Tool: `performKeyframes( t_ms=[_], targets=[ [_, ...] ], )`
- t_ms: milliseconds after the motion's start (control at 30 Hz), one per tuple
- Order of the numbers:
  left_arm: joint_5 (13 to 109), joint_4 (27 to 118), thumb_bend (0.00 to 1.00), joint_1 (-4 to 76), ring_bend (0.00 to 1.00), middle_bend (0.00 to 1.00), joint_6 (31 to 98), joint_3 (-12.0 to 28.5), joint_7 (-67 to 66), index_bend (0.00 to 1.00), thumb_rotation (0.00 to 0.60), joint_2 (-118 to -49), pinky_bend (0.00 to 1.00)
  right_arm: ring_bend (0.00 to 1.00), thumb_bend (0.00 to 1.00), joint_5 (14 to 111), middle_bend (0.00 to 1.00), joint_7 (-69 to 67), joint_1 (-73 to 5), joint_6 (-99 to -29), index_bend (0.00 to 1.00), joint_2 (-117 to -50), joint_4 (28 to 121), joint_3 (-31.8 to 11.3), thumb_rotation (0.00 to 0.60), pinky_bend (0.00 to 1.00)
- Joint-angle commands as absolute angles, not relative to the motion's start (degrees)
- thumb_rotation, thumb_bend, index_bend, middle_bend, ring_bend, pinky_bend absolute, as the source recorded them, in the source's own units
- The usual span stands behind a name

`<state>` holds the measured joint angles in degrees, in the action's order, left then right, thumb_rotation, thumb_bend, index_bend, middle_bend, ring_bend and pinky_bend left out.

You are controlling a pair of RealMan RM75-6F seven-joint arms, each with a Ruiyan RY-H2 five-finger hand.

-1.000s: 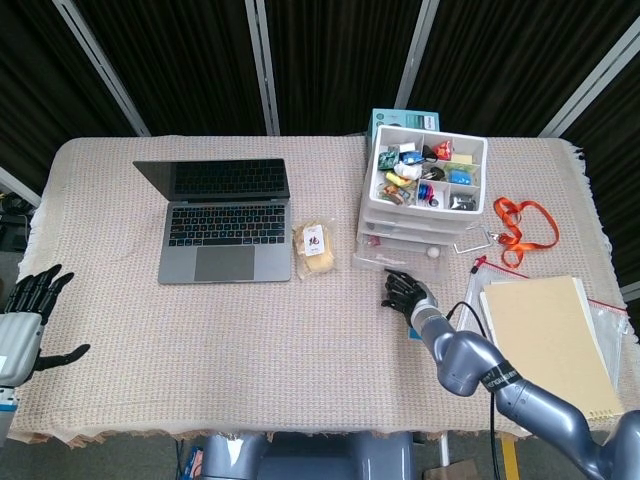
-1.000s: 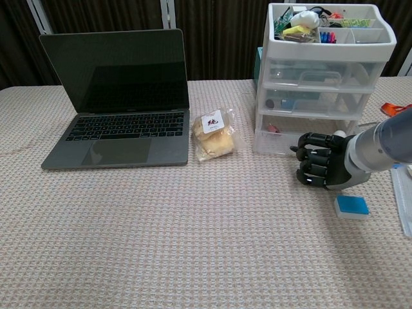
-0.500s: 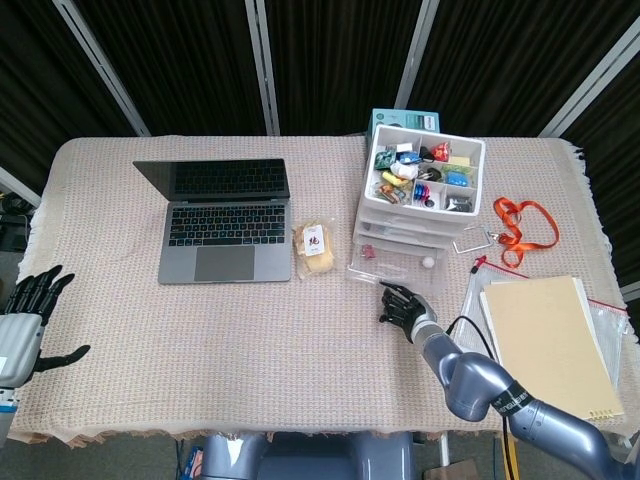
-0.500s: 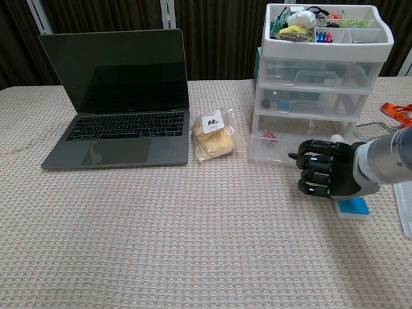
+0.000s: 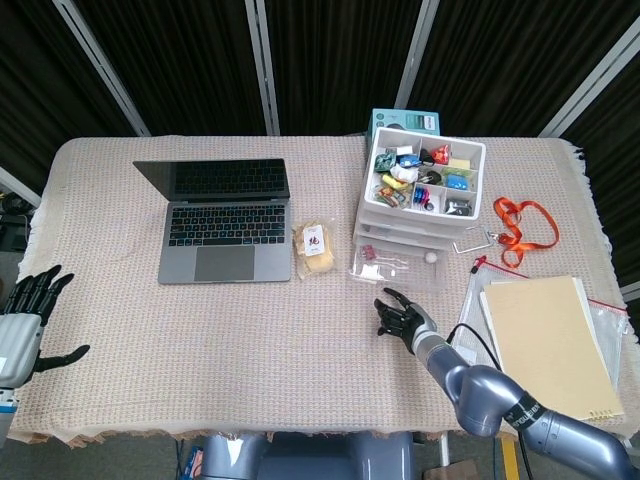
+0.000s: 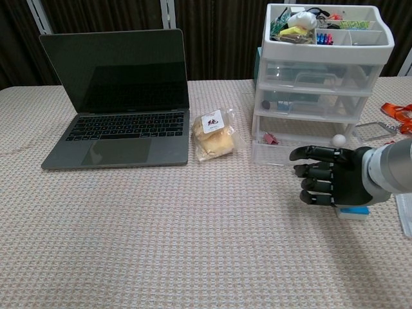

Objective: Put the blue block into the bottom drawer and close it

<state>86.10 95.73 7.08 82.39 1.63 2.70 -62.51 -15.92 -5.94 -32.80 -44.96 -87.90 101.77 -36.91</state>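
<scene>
both hands hold nothing. right hand [image 6: 331, 179] hovers with fingers loosely spread just before the pulled-out bottom drawer [image 6: 302, 145]. blue block [image 6: 353, 211] lies on the table [image 6: 161, 244], mostly hidden behind that hand, perhaps touching it. left hand [image 5: 25, 315] hangs open, well apart.

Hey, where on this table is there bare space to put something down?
Bare cloth spans the front, from the laptop and snack bag to the near edge. Crowded: the open bottom drawer, right robot hand, blue block, and notebook.
</scene>
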Motion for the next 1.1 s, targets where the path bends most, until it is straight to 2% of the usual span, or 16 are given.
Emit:
performKeyframes(
  t_ms=[33, 333, 567, 733, 867, 967, 1100],
  targets=[
    [86.3, 95.5, 0.1, 7.0, 0.0, 0.0, 82.6, 1.7, 2.5, 0.09, 0.6, -62.5, 0.0, 0.79, 0.35, -13.7, 0.79, -6.0, -31.6, -46.6, 0.12, -85.9, 106.3, -34.7, 0.6, 0.68],
    [87.3, 94.7, 0.1, 6.8, 0.0, 0.0, 83.8, 1.6, 2.0, 0.09, 0.6, -63.0, 0.0, 0.79, 0.27, -6.0, 0.79, -2.2, -28.8, -49.4, 0.12, -78.2, 117.2, -30.7, 0.6, 0.68],
    [87.7, 94.6, 0.1, 6.7, 0.0, 0.0, 84.3, 1.6, 1.5, 0.09, 0.6, -63.3, 0.0, 0.79, 0.23, 6.2, 0.79, 4.3, -26.0, -51.9, 0.15, -69.3, 125.4, -26.0, 0.6, 0.68],
    [87.7, 94.6, 0.1, 6.6, 0.0, 0.0, 84.4, 1.5, 1.2, 0.09, 0.6, -63.5, 0.0, 0.79, 0.18, 16.4, 0.79, 10.5, -24.9, -54.2, 0.19, -66.7, 125.3, -20.9, 0.6, 0.68],
    [87.5, 94.6, 0.11, 6.6, 0.0, 0.0, 84.4, 1.6, 0.9, 0.09, 0.6, -63.6, 0.0, 0.8, 0.16, 26.6, 0.79, 15.9, -24.2, -57.8, 0.2, -68.0, 122.8, -15.5, 0.6, 0.68],
    [87.5, 94.6, 0.11, 6.6, 0.0, 0.0, 84.3, 1.6, 0.7, 0.09, 0.6, -63.7, 0.0, 0.8, 0.14, 36.3, 0.79, 21.9, -24.3, -63.1, 0.23, -72.0, 118.5, -10.7, 0.6, 0.68],
    [87.3, 94.6, 0.11, 6.6, 0.0, 0.0, 84.2, 1.6, 0.7, 0.09, 0.6, -63.7, 0.0, 0.81, 0.11, 44.0, 0.79, 26.6, -24.2, -68.2, 0.22, -77.8, 112.8, -6.9, 0.6, 0.68]
  ],
)
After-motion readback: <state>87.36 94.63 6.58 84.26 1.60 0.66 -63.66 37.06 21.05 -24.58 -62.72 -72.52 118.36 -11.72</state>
